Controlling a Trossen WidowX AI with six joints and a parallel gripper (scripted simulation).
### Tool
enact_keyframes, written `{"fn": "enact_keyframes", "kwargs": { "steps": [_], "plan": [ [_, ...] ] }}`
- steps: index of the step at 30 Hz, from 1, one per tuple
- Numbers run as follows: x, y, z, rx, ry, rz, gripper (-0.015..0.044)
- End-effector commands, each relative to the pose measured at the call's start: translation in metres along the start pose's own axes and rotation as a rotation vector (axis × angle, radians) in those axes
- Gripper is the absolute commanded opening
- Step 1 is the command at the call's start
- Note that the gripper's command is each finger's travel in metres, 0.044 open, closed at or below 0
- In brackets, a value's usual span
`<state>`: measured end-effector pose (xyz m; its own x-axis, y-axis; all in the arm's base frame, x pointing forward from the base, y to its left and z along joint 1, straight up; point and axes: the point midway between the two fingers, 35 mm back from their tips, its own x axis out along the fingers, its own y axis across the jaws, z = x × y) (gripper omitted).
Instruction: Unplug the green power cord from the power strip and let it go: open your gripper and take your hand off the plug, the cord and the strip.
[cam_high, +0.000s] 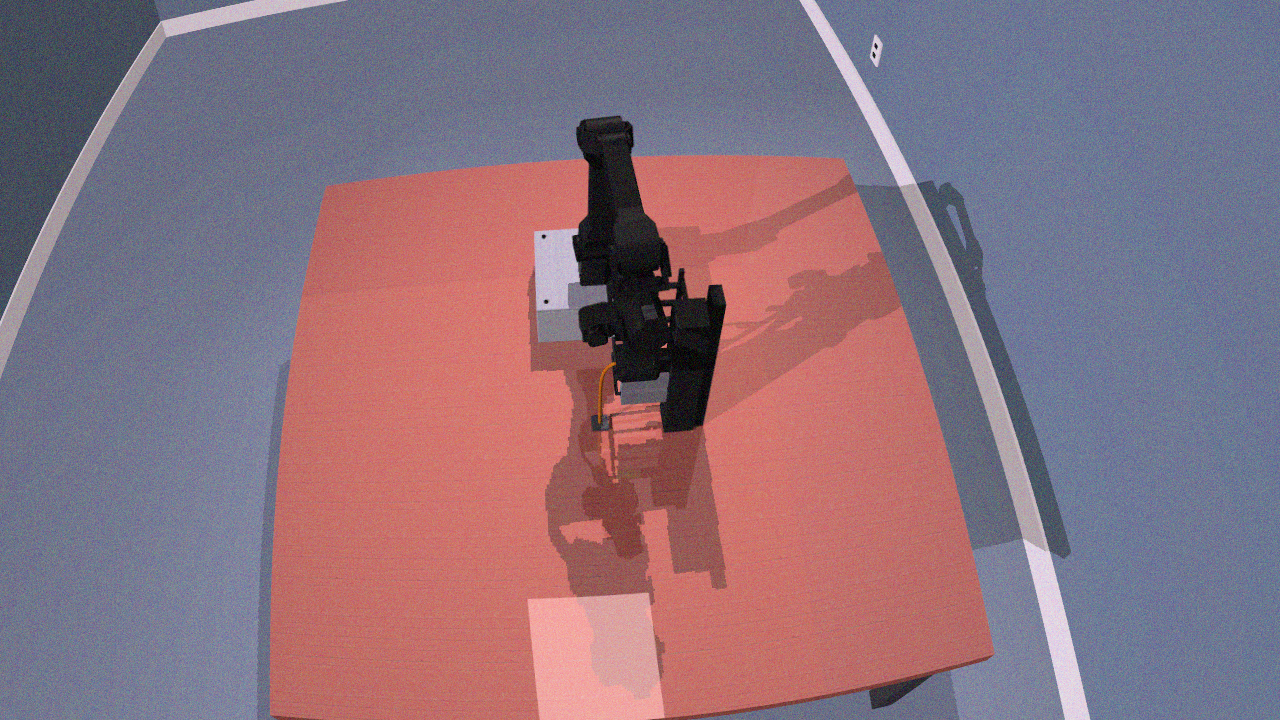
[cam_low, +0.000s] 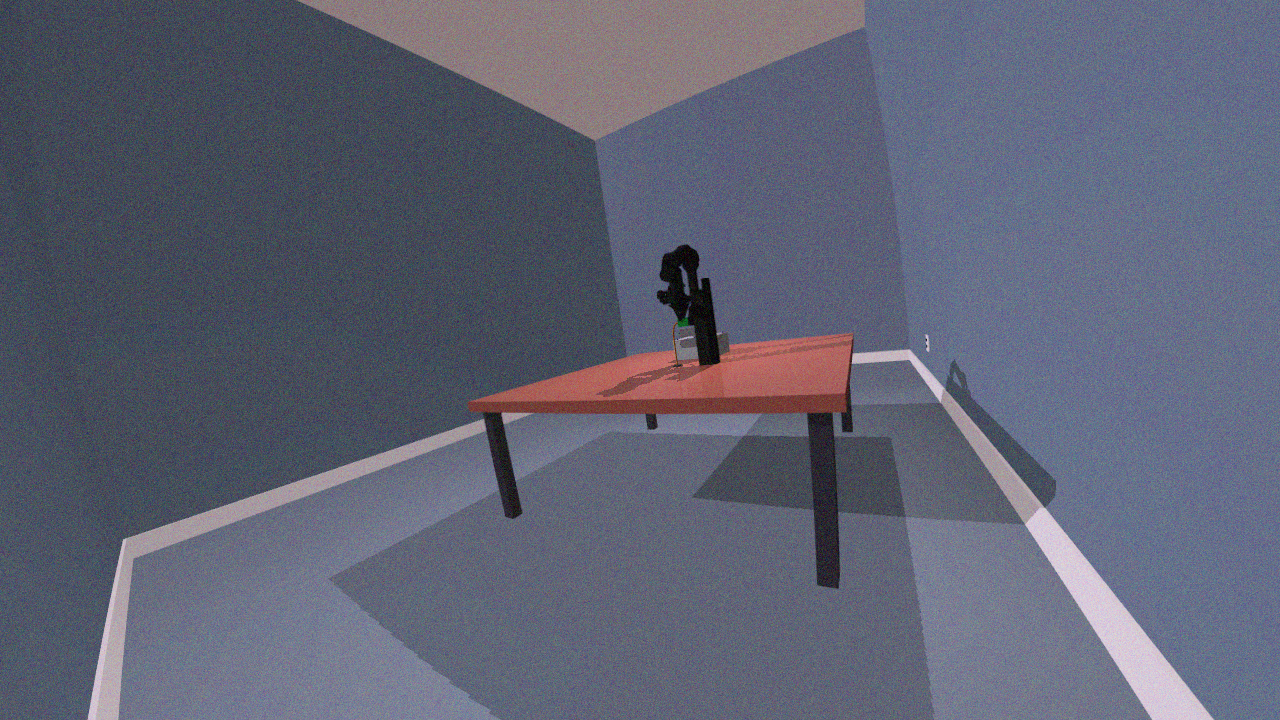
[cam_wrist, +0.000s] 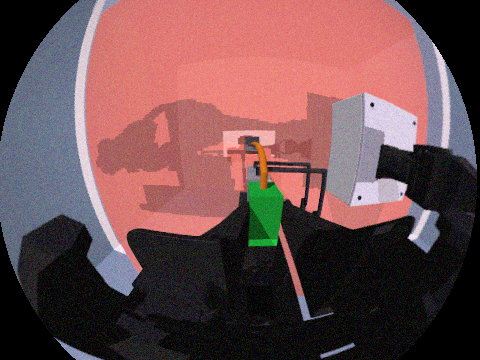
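Observation:
The green plug (cam_wrist: 265, 210) (cam_low: 682, 321) sits between my fingertips in the wrist view. My gripper (cam_wrist: 264, 206) is shut on it; in the top view the arm hides both. An orange cord (cam_wrist: 263, 167) (cam_high: 600, 389) (cam_low: 674, 344) curves from the plug down to a small dark anchor (cam_wrist: 252, 143) (cam_high: 599, 423) on the table. A tall black upright unit (cam_high: 691, 376) (cam_low: 707, 331) stands close beside the gripper and appears to be the power strip. The join between plug and strip is hidden, so I cannot tell whether the plug is seated.
A white box (cam_high: 556, 273) (cam_wrist: 345, 150) with small dark screws stands on the red table (cam_high: 402, 447) (cam_low: 760, 385) near the arm. A grey block (cam_high: 642, 390) lies close beside the black unit. Thin black bars (cam_wrist: 300, 171) stand between plug and white box in the wrist view.

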<state>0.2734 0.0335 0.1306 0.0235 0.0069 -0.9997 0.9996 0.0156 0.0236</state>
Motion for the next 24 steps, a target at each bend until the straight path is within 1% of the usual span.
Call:
{"fn": "enact_keyframes", "kwargs": {
  "steps": [1, 24],
  "plan": [
    [0.000, 0.000, 0.003, 0.000, 0.000, 0.000, 0.0000],
    [0.000, 0.002, 0.040, 0.002, -0.006, 0.001, 0.0000]
  ]
}}
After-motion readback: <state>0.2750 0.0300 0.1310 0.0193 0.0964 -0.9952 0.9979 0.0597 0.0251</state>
